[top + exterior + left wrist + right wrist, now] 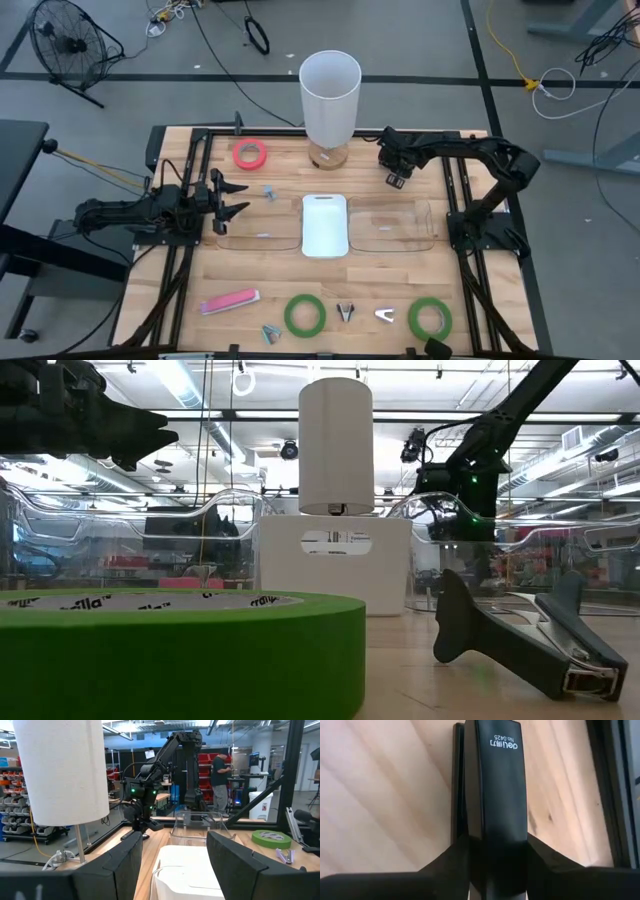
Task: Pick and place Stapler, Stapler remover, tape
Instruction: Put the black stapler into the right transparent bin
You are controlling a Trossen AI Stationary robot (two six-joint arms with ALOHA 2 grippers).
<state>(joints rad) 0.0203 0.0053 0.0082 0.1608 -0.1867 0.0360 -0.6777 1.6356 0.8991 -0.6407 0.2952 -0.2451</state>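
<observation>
Overhead, the right gripper (396,178) hides what its wrist view reveals: fingers clamped against a black stapler (495,795) between them.

on the table: 3 tape rolls, green (304,314), green (429,318), red (250,154). 2 clear trays (262,229) (392,224), 1 white tray (324,226) between them. 1 black stapler (495,795), 1 pink stapler (229,301). 4 small claw-type staple removers (346,312) (385,315) (270,332) (269,192). 1 white cylinder (330,96).
</observation>
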